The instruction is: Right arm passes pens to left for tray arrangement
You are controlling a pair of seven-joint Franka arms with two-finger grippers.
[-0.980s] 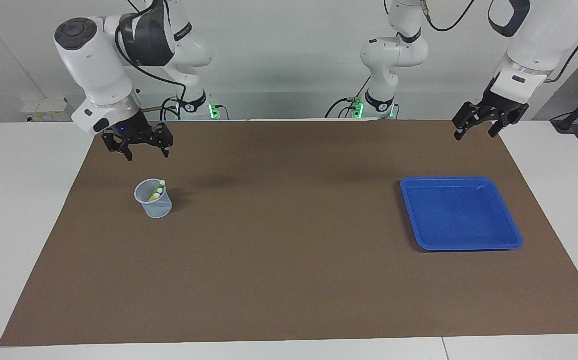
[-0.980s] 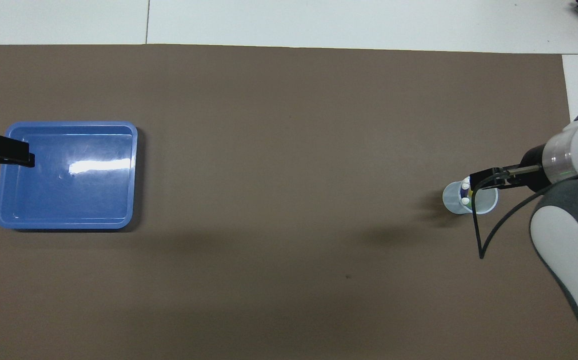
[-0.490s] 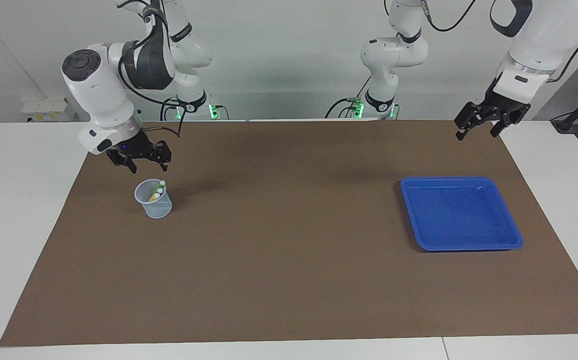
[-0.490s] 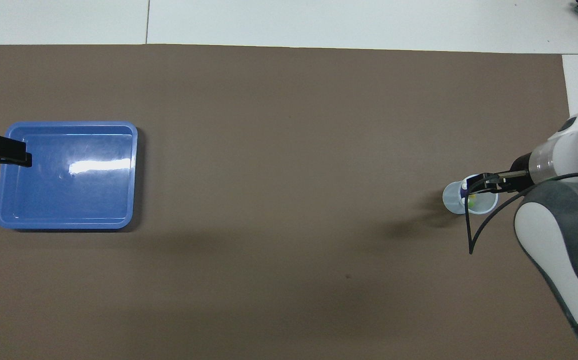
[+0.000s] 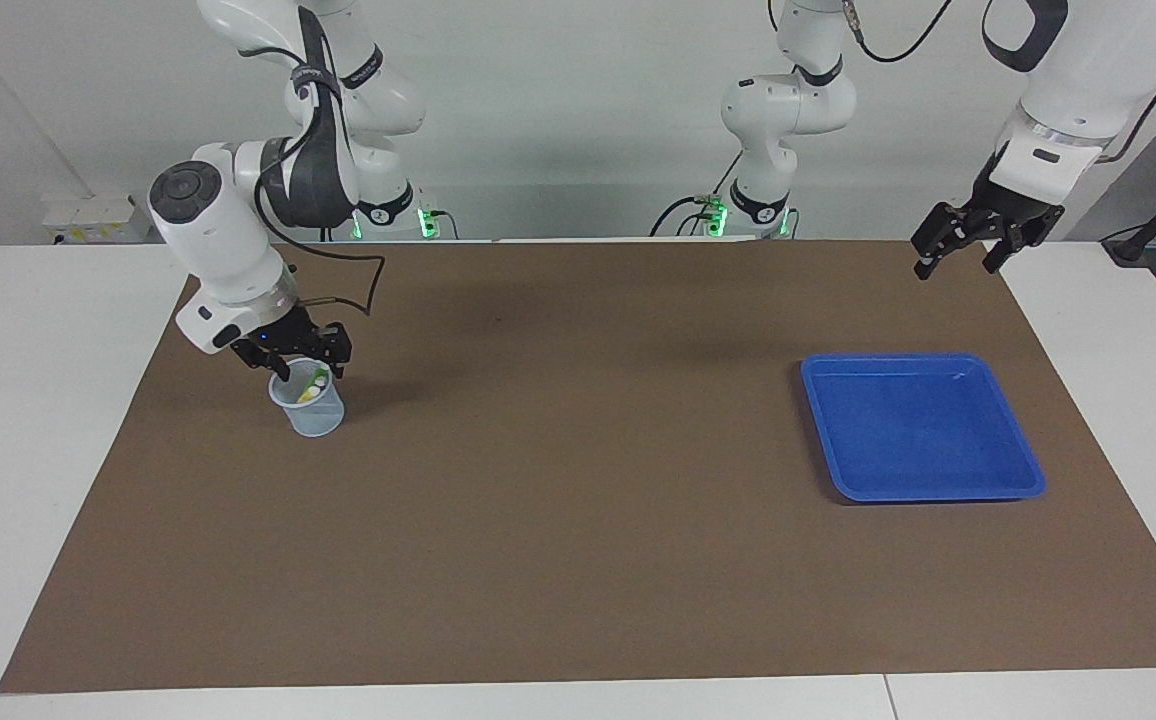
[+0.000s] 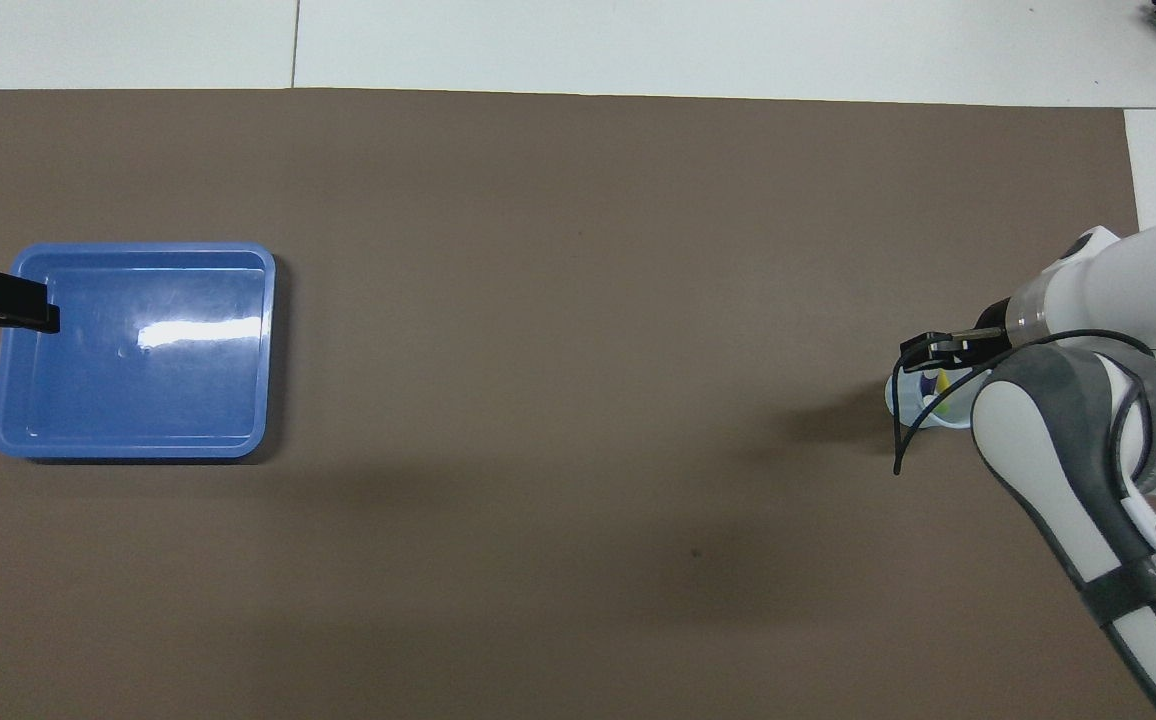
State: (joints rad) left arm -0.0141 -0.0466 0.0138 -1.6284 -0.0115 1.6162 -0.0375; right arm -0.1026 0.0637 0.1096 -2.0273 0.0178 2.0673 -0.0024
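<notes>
On your tabletop (image 5: 578, 560) the brown mat (image 5: 578, 460) carries everything. Biggest is the blue tray (image 5: 923, 428), bare inside, at about three o'clock in the facing view, toward the left arm's end. The left tool (image 5: 956, 252) waits in the air above the mat's corner at one o'clock from the tray, fingers spread wide and empty. At nine o'clock sits the small pale cup (image 5: 308, 405), and the right tool (image 5: 303, 362) is right at its mouth, fingers wide open above the pen tops; they don't pinch one yet. The pens (image 5: 313, 381) stand leaning inside the cup, whitish caps up, green and yellow showing, purple visible only from overhead. Expect them to be light, stiff and smooth, and the cup light enough to tip. Take one pen just below its cap, lifting straight up, and leave the lower barrel free for the handover
</notes>
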